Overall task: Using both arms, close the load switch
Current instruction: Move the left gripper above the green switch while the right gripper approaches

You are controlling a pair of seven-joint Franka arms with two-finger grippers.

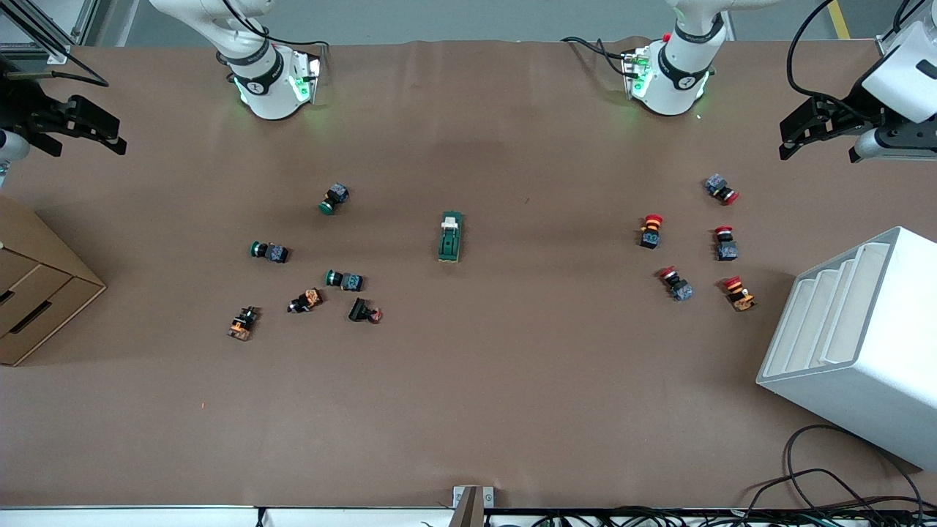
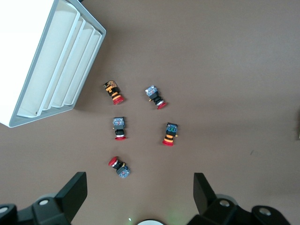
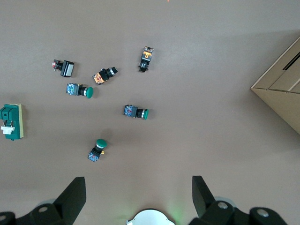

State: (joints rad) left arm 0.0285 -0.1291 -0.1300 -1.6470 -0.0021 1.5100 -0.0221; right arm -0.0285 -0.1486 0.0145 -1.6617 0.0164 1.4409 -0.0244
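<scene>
The small, elongated dark-green load switch with its white lever piece and tan base edge lies flat near the middle of the brown tabletop, its long axis running from the robots' edge toward the front camera's edge, the white lever at the end nearer the robots; nothing touches it. The left arm's black two-finger gripper hangs in the air over the table's edge at the left arm's end, near the corner by the robots' bases, and its fingers are spread wide apart, grasping nothing. The right arm's black two-finger gripper hangs over the table's edge at the right arm's end, its fingers likewise released and empty. Between the switch and the right arm's end lies a loose scatter of small push-buttons: three with round green caps and three darker ones with orange or black bodies (these lie closer to the front camera's edge). Toward the left arm's end sit five red-capped push-buttons, well apart from the switch. A white slotted rack stands near that end's edge, and a brown cardboard box sits at the edge of the right arm's end.
</scene>
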